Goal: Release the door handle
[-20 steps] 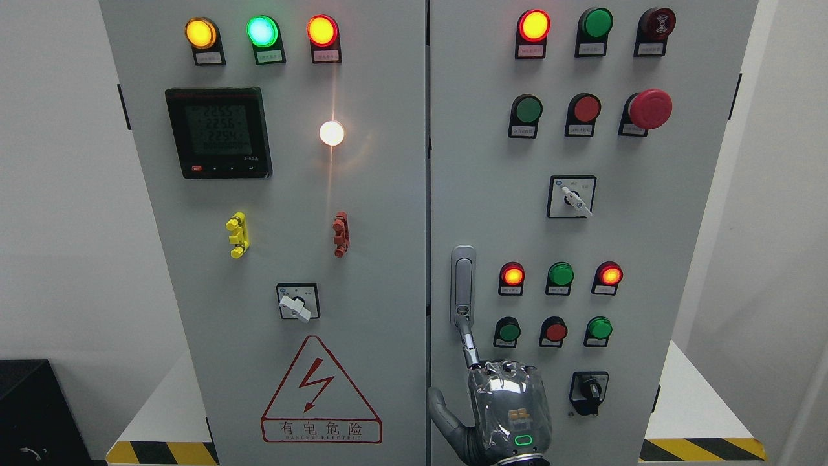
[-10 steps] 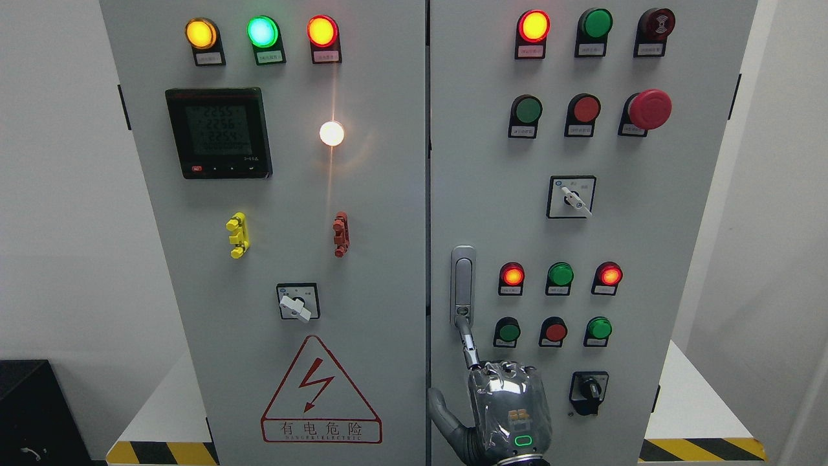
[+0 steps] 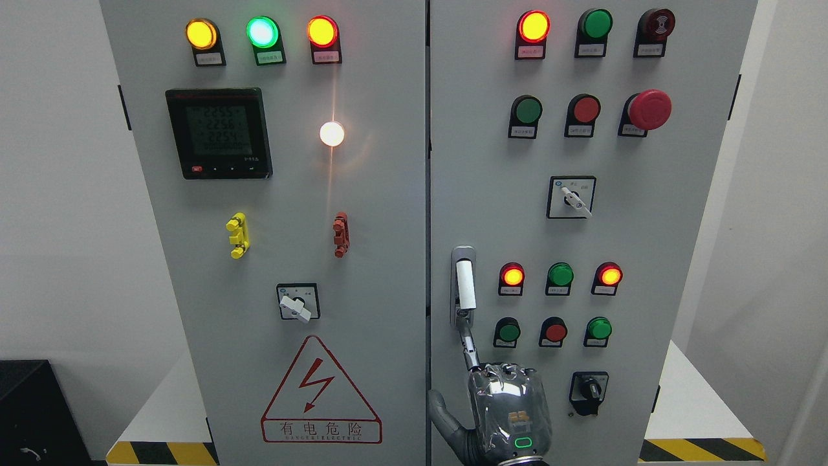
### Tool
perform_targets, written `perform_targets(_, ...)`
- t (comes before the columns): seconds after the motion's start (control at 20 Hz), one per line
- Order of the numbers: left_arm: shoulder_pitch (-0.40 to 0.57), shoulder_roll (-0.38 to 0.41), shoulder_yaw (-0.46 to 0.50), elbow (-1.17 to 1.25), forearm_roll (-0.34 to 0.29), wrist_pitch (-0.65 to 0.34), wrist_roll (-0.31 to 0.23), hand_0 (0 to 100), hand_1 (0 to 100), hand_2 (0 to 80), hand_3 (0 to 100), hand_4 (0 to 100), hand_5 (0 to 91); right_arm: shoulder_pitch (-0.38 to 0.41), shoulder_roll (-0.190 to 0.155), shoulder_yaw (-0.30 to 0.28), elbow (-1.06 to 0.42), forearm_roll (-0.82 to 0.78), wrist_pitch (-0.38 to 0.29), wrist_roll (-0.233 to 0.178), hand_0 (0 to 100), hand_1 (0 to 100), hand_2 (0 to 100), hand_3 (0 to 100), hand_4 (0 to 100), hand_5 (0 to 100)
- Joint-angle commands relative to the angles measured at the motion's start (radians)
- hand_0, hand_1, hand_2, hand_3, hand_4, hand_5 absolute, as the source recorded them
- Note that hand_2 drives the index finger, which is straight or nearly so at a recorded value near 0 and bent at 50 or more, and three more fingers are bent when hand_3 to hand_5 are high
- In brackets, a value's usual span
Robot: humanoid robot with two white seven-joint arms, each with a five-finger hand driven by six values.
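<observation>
1. The door handle is a slim upright metal plate with rounded ends. It sits near the left edge of the right door, about halfway down. A pale, smooth lever stands along its upper part.
2. The right hand comes up from the bottom edge just below the handle. Its back is a glossy, chrome-like shell with a small green light near the wrist.
3. Its fingers grasp nothing. 1 jointed metal finger points straight up with its tip at the handle's lower end, and the others are folded over the knuckles. The dark thumb sticks out to the left across the seam between the doors.
4. Whether the fingertip presses the handle or only touches it is unclear.
5. Both doors are flat, matte grey sheet metal. To the right of the handle are 2 rows of 3 round pilot lamps, red and green.
6. Higher up are a white rotary switch and a red mushroom button. A black selector sits beside the hand.
7. The left door carries a dark digital meter, a glaring white lamp and a red warning triangle.
8. The wrist and arm are cut off by the bottom edge.
</observation>
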Motion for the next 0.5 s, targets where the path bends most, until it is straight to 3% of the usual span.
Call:
perform_targets(0.0, -0.026, 0.000, 0.000, 0.029, 0.000, 0.000, 0.001, 12, 56, 0.0, 0, 0, 0.0, 0.001, 0.000, 0.001, -0.001, 0.000, -0.001, 0.003, 39, 22, 0, 100, 100, 100)
perform_targets(0.45, -0.028, 0.000, 0.000, 0.029, 0.000, 0.000, 0.001, 12, 56, 0.0, 0, 0, 0.0, 0.001, -0.001, -0.002, -0.002, 0.000, -0.001, 0.003, 39, 22, 0, 100, 100, 100)
